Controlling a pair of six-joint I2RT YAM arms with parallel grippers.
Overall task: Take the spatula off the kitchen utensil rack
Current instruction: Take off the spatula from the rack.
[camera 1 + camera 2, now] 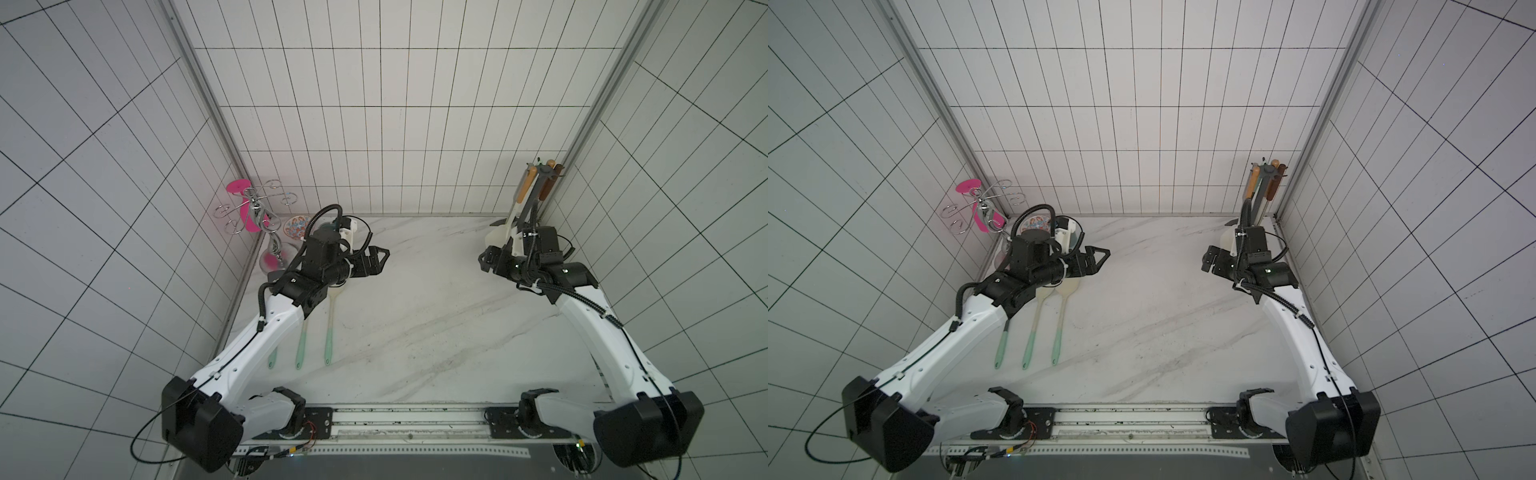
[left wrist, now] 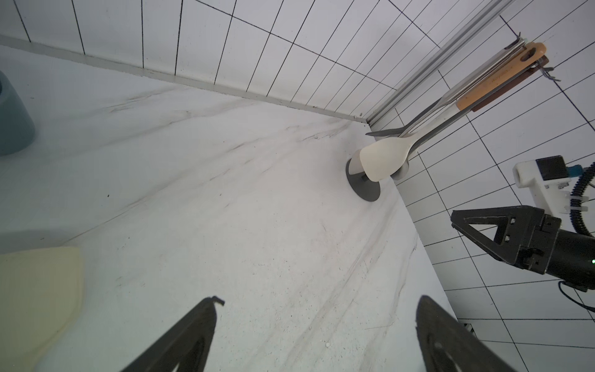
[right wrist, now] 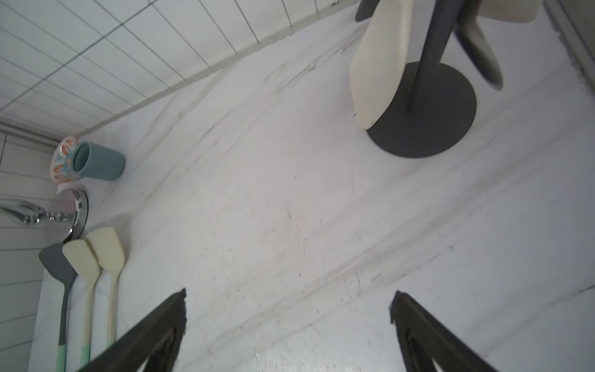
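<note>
My left gripper [image 2: 318, 298] and right gripper [image 3: 289, 291] both gape open, holding nothing. The spatula [image 2: 383, 157], with a cream blade and tan handle, hangs blade-down from the dark grey rack [image 2: 367, 192] at the far right corner of the tabletop [image 2: 225, 209].

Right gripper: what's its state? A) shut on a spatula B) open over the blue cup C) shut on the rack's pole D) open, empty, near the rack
D: the right gripper has its jaws wide apart over bare table, with the rack close by and a spatula hanging on it untouched.
</note>
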